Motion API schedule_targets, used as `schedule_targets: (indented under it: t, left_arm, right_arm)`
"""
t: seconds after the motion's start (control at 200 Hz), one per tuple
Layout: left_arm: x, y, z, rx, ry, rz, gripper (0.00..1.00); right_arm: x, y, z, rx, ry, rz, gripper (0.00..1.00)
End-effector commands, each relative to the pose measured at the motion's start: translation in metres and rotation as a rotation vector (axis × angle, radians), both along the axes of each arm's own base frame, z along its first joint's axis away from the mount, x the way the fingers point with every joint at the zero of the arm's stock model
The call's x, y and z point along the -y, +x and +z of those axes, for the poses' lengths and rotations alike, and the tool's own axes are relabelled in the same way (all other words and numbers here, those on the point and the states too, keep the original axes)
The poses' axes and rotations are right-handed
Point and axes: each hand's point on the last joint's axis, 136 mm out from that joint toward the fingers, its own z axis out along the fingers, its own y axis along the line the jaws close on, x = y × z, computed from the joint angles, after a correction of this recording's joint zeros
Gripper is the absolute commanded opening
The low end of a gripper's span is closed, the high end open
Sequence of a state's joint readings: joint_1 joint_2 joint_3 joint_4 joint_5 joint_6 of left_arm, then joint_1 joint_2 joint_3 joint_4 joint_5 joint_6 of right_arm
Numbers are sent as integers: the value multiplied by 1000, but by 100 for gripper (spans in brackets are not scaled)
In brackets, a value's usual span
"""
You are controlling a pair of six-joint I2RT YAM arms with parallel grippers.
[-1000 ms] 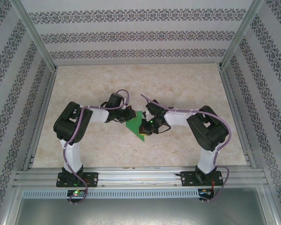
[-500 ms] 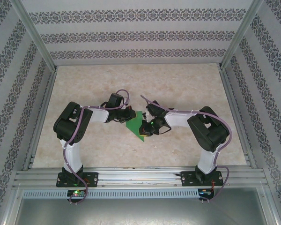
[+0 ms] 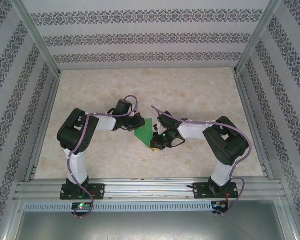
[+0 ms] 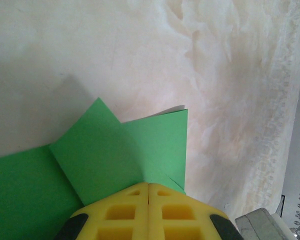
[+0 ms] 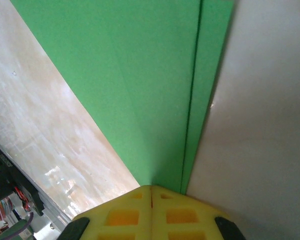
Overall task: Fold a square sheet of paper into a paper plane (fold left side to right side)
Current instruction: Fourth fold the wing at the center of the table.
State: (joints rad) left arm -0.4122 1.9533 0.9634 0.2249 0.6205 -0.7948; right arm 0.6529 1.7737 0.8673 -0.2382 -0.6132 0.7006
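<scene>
Green sheet of paper [image 3: 144, 132] lies partly folded on the bench [image 3: 200, 90]. It sits about midway between the left and right edges, slightly toward the near edge. Left claw [image 4: 148, 186] is clenched, with its tips at the overlapping flaps. Right claw [image 5: 151, 188] is clenched at the sheet's narrowing end. Whether either claw nips the paper or merely presses on it cannot be told.

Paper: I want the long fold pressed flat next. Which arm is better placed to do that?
Probably right. The right tool, shut, sits at the end of the paper's long crease, which runs straight ahead of it. The left tool, also shut, rests by the overlapping flaps instead.
</scene>
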Motion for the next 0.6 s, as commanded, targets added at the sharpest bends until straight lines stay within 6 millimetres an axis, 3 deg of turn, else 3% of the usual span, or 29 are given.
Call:
schedule_targets:
  t: [0.0,0.395,0.595]
  left_arm:
    - [-26,-16,-39,-112,128,60,0]
    - [-20,-12,-27,-87,92,44,0]
    - [-4,5,14,-8,12,15,9]
  right_arm:
    - [29,-54,-22,-176,-135,40,0]
    - [33,-60,-13,-165,-122,37,0]
    - [24,-34,26,-28,-20,45,0]
